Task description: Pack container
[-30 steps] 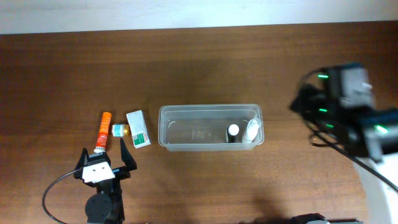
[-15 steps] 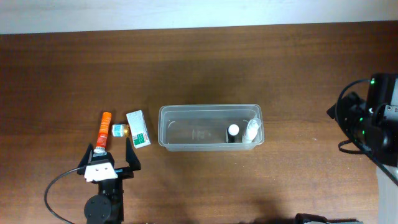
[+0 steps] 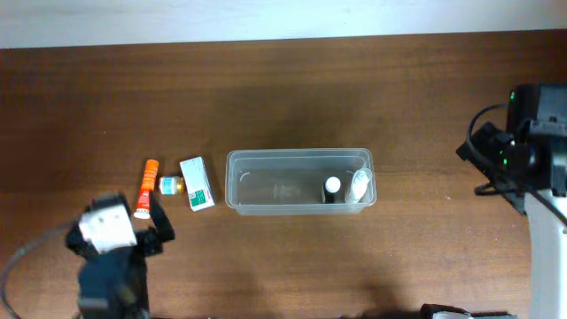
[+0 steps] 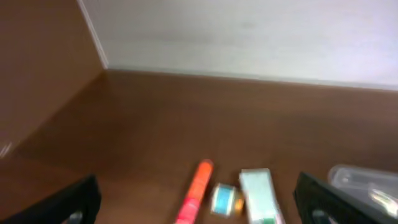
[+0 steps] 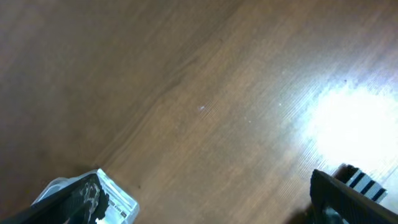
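Clear container [image 3: 299, 182] at table [image 3: 292, 97] centre, small bottles [image 3: 332, 187] inside its right end, orange tube [image 3: 147, 188] and white-and-green box [image 3: 198, 183] just left of it, left gripper [image 4: 198, 202] spread wide, empty, right gripper [image 5: 208, 199] likewise spread, empty.

Ahead of your left jaws, three things lie side by side on the dark brown wooden surface [image 3: 292, 97]. A slim orange plastic tube with a white cap [image 3: 147, 187] lies furthest left. A small teal-and-amber bottle [image 3: 169, 184] sits in the middle. A white-and-green cardboard box [image 3: 197, 183] lies just beside it on the right. A pale wall [image 4: 249, 31] stands beyond them.
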`<state>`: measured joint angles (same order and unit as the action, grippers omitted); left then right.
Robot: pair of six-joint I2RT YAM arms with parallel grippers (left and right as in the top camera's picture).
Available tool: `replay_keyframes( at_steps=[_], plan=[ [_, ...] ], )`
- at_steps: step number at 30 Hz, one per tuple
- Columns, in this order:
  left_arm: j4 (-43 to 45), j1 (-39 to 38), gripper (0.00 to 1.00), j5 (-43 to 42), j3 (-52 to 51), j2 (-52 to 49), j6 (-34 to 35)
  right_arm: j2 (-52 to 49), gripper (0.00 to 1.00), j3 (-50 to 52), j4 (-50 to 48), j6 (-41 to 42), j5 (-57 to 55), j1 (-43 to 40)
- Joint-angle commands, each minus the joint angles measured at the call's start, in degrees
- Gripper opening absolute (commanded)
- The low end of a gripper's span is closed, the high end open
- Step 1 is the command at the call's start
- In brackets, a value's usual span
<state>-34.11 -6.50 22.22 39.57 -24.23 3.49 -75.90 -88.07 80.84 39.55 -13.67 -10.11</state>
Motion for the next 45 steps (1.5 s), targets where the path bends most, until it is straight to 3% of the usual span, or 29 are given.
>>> replay_keyframes(
  at_steps=[1,4,12,16,18,24,32,41,42,45],
  plan=[
    [-3.8,0.3,1.00,3.3,13.7,-15.5,-5.5,-2.6,0.98,0.0,0.0,-0.3,-0.3,-0.5],
    [-10.9,0.3,1.00,1.6,27.9,-30.0,-8.3,-6.0,0.98,0.0,-0.1,-0.3,-0.3,-0.5],
    [-20.0,0.4,1.00,-3.3,32.3,-38.9,-8.0,-9.7,0.98,0.0,-3.1,0.1,4.0,-0.5],
    [-25.5,6.6,1.00,-0.5,32.3,-41.0,8.6,-9.7,0.99,0.0,-3.1,0.1,4.0,-0.5],
    [-25.7,12.7,1.00,-4.9,32.3,-42.4,9.7,-9.7,0.98,0.0,-3.1,0.1,4.0,-0.5],
    [-26.0,23.9,0.99,-20.2,32.3,-51.7,-0.1,-9.7,0.98,0.0,-3.1,0.1,4.0,-0.5],
    [-21.1,24.2,0.98,-18.4,32.3,-67.4,-12.8,-9.7,0.98,0.0,-3.1,0.1,4.0,-0.5],
    [-13.6,22.7,0.93,-22.5,32.3,-77.2,-24.1,-9.7,0.98,0.0,-3.1,0.1,4.0,-0.5],
    [-13.1,22.2,0.91,-21.9,32.3,-78.7,-27.8,-9.7,0.99,0.0,-3.1,0.1,4.0,-0.5],
    [-11.4,21.6,0.91,-17.7,32.3,-81.4,-28.7,-9.7,0.98,0.0,-3.1,0.1,4.0,-0.5]
  ],
)
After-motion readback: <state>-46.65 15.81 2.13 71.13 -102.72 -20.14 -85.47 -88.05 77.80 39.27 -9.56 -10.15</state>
